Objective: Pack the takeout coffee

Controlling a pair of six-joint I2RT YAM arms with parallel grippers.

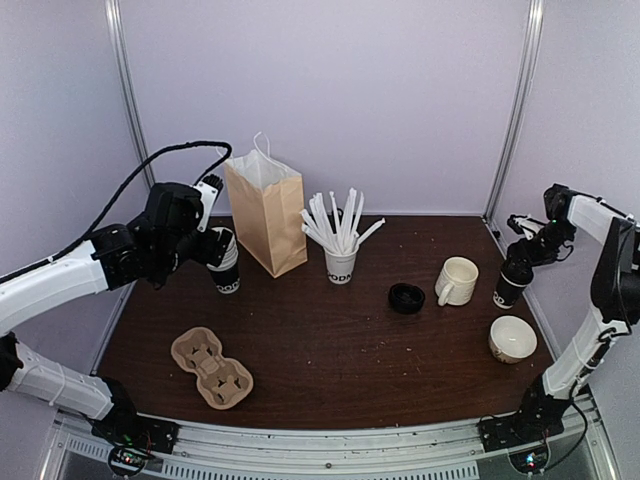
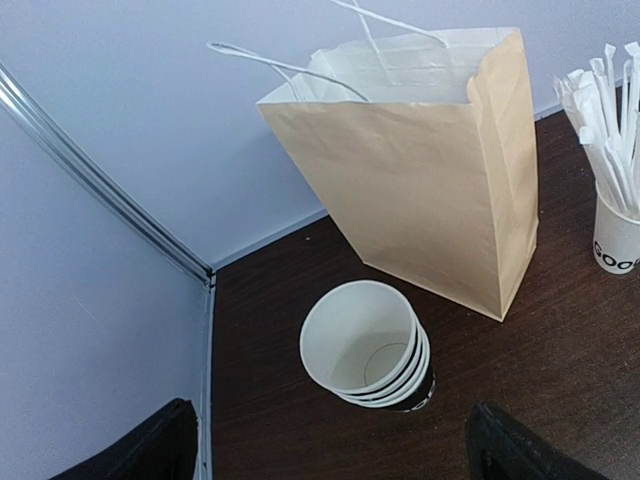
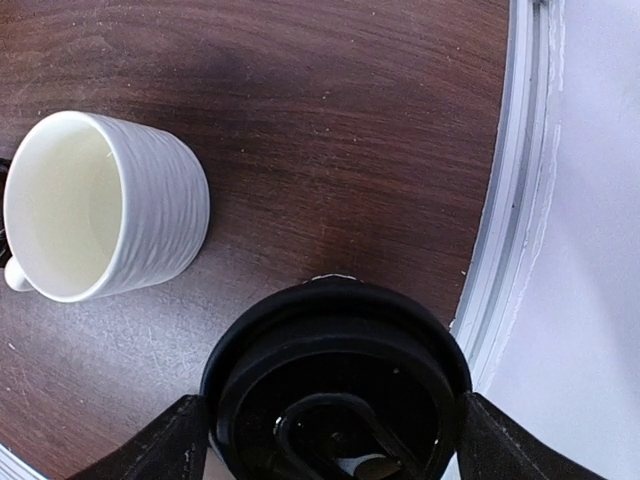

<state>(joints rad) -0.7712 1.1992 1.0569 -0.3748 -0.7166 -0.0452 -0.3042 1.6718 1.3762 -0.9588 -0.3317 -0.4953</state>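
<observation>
The takeout coffee is standing at the right edge of the tabletop, probably behaving as a light, crushable paper cup best squeezed gently just under its lid; the right gripper is flanking it with its jaws, grip unclear, while the left gripper is holding its jaws wide and empty.

A robotics lab enclosure is indicated — a brown table is boxed in by plain walls and metal rails.

Black-lidded black cup, tan bag, white mug, dark brown table
</observation>
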